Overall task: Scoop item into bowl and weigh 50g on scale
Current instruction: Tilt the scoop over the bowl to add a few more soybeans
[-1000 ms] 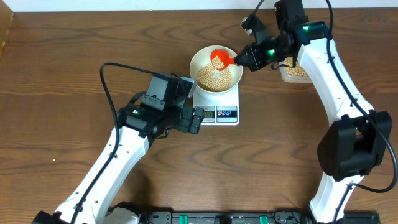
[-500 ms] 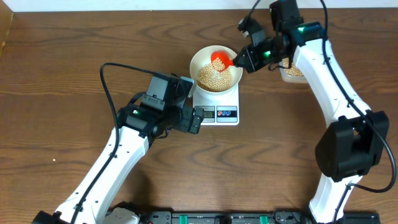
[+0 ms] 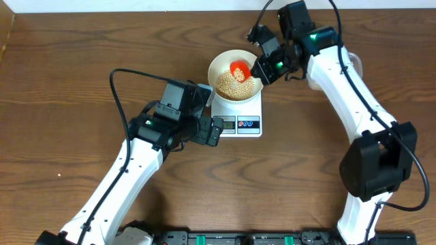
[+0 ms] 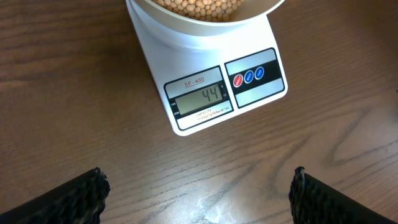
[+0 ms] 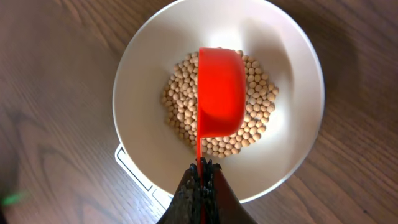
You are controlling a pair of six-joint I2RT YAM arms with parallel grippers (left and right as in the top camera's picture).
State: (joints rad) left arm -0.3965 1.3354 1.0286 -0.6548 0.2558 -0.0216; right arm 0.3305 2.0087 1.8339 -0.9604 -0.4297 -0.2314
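Note:
The white bowl [image 3: 236, 76] sits on the white scale [image 3: 238, 121] and holds tan beans [image 3: 230, 84]. In the left wrist view the scale [image 4: 205, 74] shows 44 on its display [image 4: 199, 98]. My right gripper [image 3: 267, 67] is shut on the handle of a red scoop [image 3: 239, 68], held over the bowl. In the right wrist view the scoop [image 5: 220, 93] is turned on its side above the beans [image 5: 180, 102] in the bowl [image 5: 143, 93], the right gripper [image 5: 201, 173] clamped on its handle. My left gripper [image 4: 198, 193] is open and empty in front of the scale.
A clear tub [image 3: 315, 76] lies to the right of the scale, mostly hidden by the right arm. The left arm [image 3: 163, 122] is held still at the scale's left front above the wooden table [image 3: 68, 82].
My right gripper has moved left with the red scoop, further over the bowl, and the scoop has tilted over. The left arm has not moved.

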